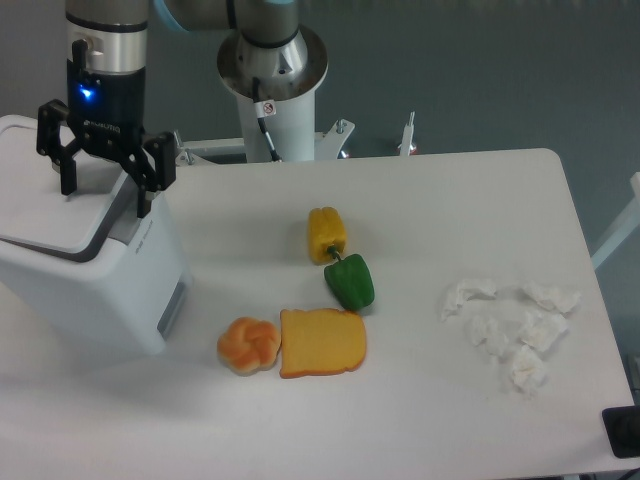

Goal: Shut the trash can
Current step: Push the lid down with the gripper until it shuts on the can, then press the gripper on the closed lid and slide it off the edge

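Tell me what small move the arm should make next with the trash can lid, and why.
Probably press straight down a little more. The open gripper sits over the lid of the trash can, and the lid looks nearly flat, but a dark gap shows at its front edge, so it may not be latched.

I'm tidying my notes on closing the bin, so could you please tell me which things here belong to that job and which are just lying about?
Belongs to the job:
trash can
lid
gripper

Just lying about:
yellow pepper
green pepper
bread slice
bun
crumpled tissues
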